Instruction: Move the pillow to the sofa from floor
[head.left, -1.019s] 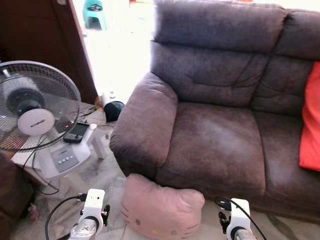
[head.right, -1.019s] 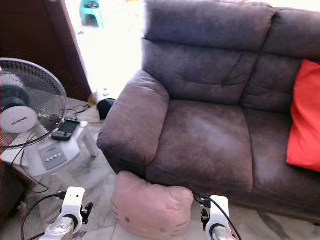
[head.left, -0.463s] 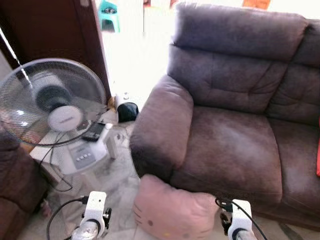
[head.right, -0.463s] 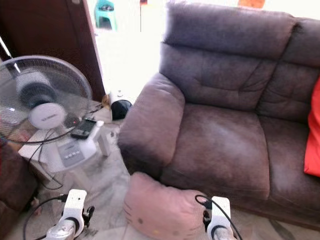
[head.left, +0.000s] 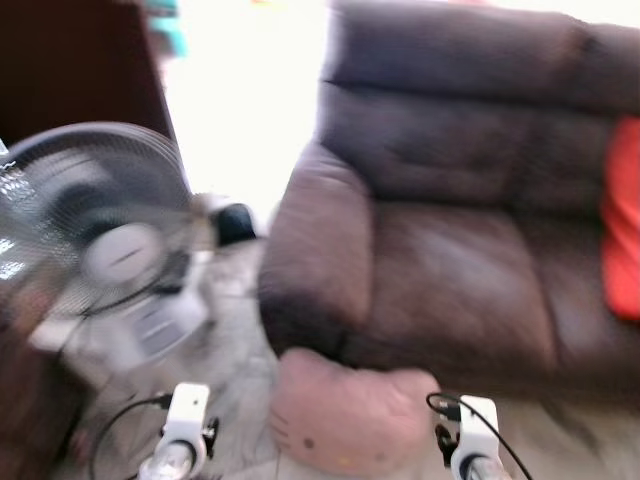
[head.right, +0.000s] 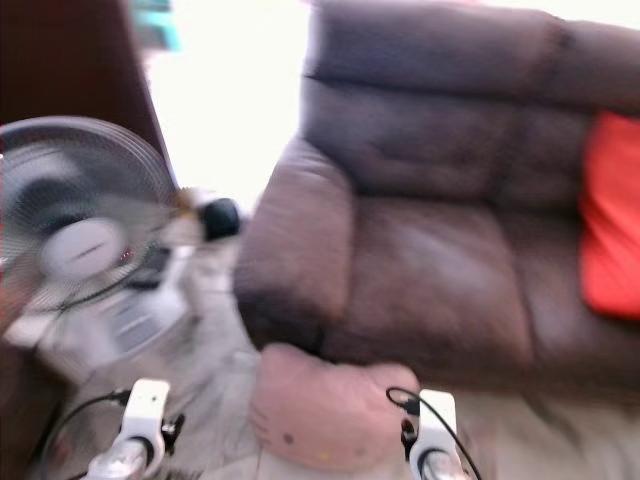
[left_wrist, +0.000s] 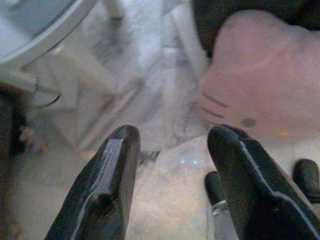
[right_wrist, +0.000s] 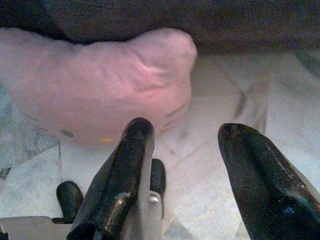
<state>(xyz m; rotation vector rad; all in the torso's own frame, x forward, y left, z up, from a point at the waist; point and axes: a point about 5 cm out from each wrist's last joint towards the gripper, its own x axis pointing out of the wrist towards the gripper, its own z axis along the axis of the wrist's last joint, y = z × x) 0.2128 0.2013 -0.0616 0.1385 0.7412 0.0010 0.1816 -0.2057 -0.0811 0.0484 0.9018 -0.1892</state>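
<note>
Filling most of the blurred head views is a brown sofa with a red cushion at its right end. A standing fan is on the left, on a pale tiled floor.

The pink pillow, with a cat face stitched on it, lies on the floor, touching the sofa's front just below the left armrest. It is not on the seat.

Both arms reach forward low, one to each side of the pillow. The left gripper has its two black fingers spread apart, holding nothing, with the pillow ahead and to its inner side. The right gripper is also spread apart and holding nothing, the pillow just beyond its fingers.

Judging from this, the step in hand is the approach to the pillow. The next move likely calls for bringing both grippers in against the pillow's two sides, since it looks too wide and soft for one claw, then lifting it onto the seat.
</note>
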